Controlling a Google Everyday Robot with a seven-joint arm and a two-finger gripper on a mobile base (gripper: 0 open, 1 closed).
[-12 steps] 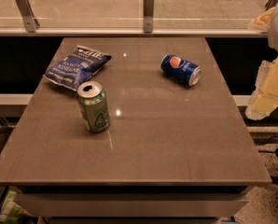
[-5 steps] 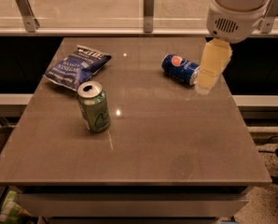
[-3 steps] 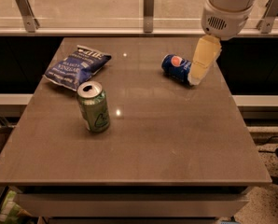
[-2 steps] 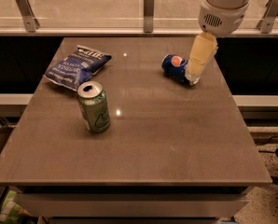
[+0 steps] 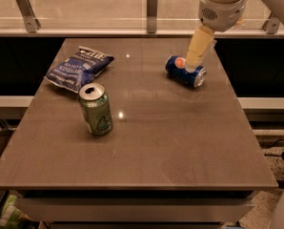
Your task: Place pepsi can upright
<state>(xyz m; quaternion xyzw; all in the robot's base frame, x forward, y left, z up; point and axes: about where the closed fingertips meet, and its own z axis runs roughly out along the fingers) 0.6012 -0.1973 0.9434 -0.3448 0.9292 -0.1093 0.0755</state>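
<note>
The pepsi can [image 5: 179, 70], dark blue with a red and white logo and a silver end, lies on its side at the far right of the brown table [image 5: 147, 142]. My gripper [image 5: 194, 60] hangs from the white arm at the top right. Its cream fingers point down over the middle of the can and hide part of it. I cannot tell whether they touch the can.
A green can [image 5: 96, 109] stands upright at the left of the middle. A blue chip bag [image 5: 77, 67] lies at the far left. A glass rail with metal posts [image 5: 152, 4] runs behind the table. The table's right edge is close to the pepsi can.
My gripper has come in from the right edge, moved left and away from the camera, and now stands over the pepsi can. The can, the green can and the bag have not moved.
</note>
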